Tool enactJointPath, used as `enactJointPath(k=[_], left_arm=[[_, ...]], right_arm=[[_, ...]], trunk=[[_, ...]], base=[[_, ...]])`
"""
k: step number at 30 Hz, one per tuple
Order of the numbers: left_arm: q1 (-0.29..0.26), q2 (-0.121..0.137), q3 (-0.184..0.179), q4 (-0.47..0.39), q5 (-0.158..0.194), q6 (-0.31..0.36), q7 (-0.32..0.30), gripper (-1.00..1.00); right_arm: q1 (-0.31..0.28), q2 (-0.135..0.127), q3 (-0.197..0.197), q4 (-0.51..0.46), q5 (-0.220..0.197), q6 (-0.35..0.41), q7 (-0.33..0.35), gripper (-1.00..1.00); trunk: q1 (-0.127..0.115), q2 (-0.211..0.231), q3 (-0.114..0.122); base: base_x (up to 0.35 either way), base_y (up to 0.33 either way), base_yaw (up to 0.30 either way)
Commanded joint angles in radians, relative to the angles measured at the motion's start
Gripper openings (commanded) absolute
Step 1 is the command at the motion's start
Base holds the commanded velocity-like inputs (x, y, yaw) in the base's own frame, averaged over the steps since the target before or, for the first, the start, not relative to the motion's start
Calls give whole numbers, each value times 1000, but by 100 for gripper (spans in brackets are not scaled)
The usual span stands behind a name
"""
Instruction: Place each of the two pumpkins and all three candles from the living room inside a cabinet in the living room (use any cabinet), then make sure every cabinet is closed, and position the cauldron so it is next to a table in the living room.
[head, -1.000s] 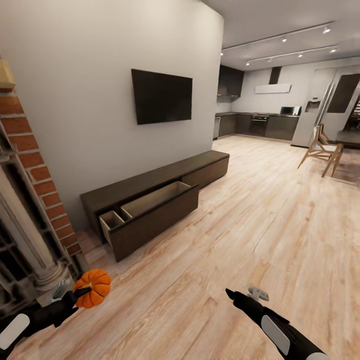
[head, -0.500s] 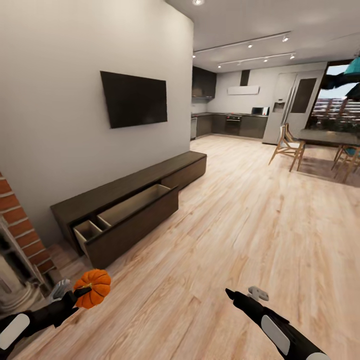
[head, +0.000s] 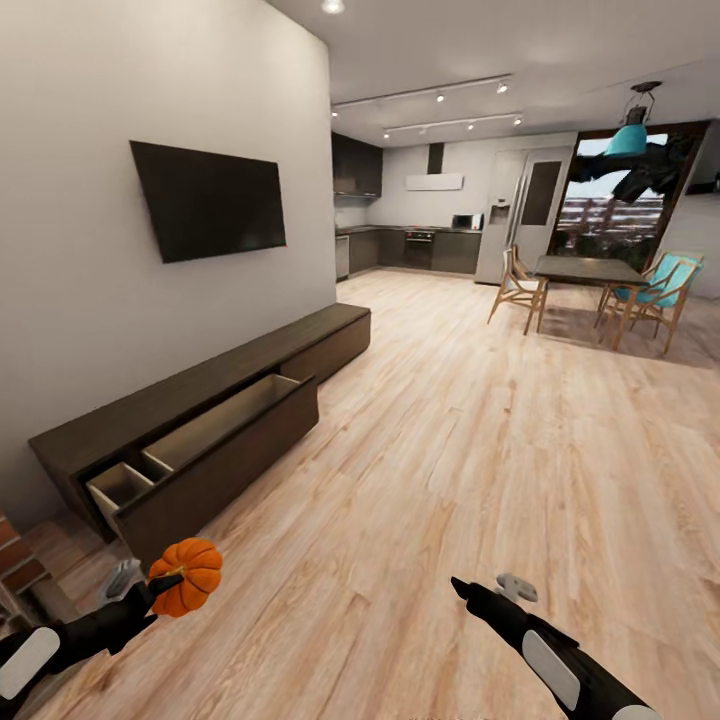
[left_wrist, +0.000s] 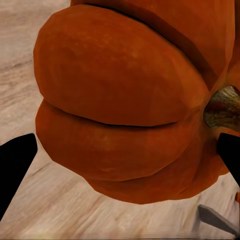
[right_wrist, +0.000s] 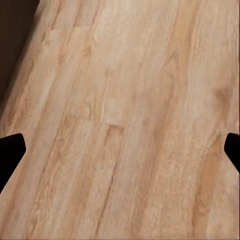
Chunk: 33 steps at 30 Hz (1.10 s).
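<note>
An orange ribbed pumpkin (head: 190, 576) hangs above the floor at the lower left, with my left gripper (head: 158, 590) shut on it. The left wrist view has the pumpkin (left_wrist: 120, 100) and its brown stem wedged between the two black fingertips. To the left, the long dark-brown cabinet (head: 300, 345) stands against the wall. Its near drawer (head: 215, 425) is pulled out and shows pale insides. My right gripper (head: 487, 588) hovers open over the bare wood floor at the lower right, holding nothing. The candles, cauldron and coffee table are out of view.
A black TV (head: 210, 200) hangs on the white wall above the cabinet. Brick corner of a fireplace (head: 15, 560) at the bottom left edge. A dining table (head: 585, 270) with chairs stands far right, a kitchen behind. Wide wood floor (head: 450, 450) ahead.
The head view has swung to the right: the fireplace slid mostly off the left edge and the dining table came into view. Both arms hold the same pose, pumpkin still gripped.
</note>
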Motion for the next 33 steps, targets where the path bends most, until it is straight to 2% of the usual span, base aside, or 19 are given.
enactJointPath(k=[1, 20, 26, 33], left_arm=[[0, 1, -3, -1, 13, 5, 0, -100], [0, 2, -3, -1, 9, 3, 2, -100], [0, 2, -3, -1, 9, 3, 2, -100], [0, 2, -3, -2, 9, 2, 2, -100]], right_arm=[[-1, -1, 4, 0, -8, 2, 1, 100], [-1, -1, 3, 1, -8, 2, 0, 100], [-1, -2, 3, 1, -8, 1, 0, 100], [-1, -2, 3, 0, -8, 0, 1, 100]], trunk=[[-4, 7, 2], [-4, 7, 2], [-4, 7, 2], [-4, 7, 2]], base=[[0, 0, -290], [17, 0, -290], [276, 0, -273], [340, 0, -45]])
